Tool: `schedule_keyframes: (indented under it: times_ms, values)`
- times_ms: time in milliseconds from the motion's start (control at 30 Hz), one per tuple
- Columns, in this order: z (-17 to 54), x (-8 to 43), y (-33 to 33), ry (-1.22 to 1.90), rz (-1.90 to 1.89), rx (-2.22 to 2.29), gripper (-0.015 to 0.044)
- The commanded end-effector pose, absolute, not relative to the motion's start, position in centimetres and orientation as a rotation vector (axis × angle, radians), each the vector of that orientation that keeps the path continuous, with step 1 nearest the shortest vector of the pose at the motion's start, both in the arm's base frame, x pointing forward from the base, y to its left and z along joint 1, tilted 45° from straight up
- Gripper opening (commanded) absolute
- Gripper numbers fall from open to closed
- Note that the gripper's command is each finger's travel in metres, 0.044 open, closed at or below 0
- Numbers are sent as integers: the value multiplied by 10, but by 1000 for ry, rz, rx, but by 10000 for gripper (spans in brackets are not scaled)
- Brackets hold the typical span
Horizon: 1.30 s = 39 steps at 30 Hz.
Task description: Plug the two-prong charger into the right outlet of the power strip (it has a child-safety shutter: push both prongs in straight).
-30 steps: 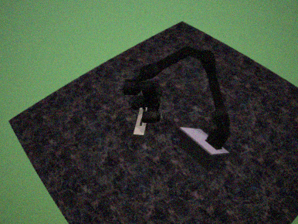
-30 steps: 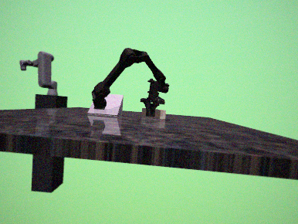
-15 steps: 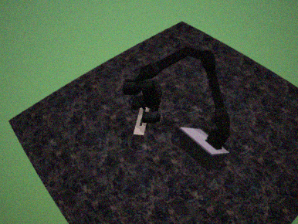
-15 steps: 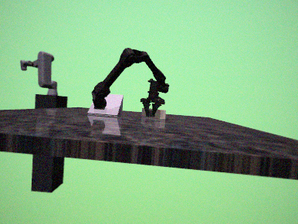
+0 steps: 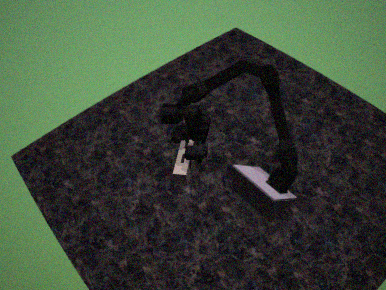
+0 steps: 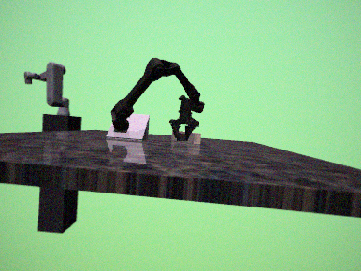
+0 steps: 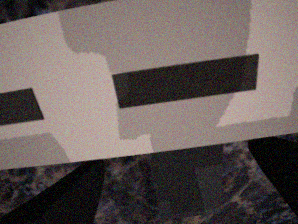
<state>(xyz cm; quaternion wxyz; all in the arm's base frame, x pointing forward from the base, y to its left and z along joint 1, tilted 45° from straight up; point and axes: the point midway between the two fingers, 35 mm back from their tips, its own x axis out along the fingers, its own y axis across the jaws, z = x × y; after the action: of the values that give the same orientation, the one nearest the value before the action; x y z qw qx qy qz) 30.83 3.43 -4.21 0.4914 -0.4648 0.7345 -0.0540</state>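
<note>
power strip [image 5: 179, 168] [image 6: 196, 138] [image 7: 85, 100] beside open tool [image 5: 188, 144] [image 6: 182, 136] [image 7: 175, 151]

The tabletop [image 5: 125, 200] [image 6: 262, 175] is speckled black and brown; at two o'clock on it, the arm [image 5: 280, 110] [image 6: 140, 86] is black.

black arm [image 6: 162, 67], open jaws [image 6: 183, 130], speckled tabletop [image 6: 224, 170]

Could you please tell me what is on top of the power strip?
The power strip shows two dark slots and shadows on its face. One slot runs out of the wrist view; from above, the gripper covers part.
</note>
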Motion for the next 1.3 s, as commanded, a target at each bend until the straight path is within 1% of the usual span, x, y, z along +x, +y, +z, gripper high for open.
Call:
schedule_keyframes:
  times_ms: [0, 1267]
  values:
    - [-39, 309, 34, 1773, -131, -1124, 440]
    - [-30, 292, 25, 1764, -130, -1119, 440]
